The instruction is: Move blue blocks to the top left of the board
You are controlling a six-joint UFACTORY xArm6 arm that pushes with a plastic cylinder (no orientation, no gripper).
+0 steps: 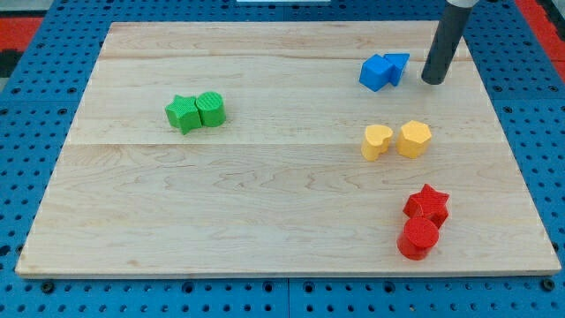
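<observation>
Tip [433, 80] just rt of 2 blue blocks [383, 71]

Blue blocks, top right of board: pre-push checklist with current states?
1. Both blue blocks in sight, near the view's top right: ok.
2. The two blues sit touching, so one push can carry both: ok.
3. My tip is on their right side, apart from them, suited to a leftward push: ok.
4. Path along the top of the board toward the top left holds no blocks: ok.
5. Green blocks lie below that path: ok.
6. Yellow blocks sit below the blues, off the push line: ok.
</observation>
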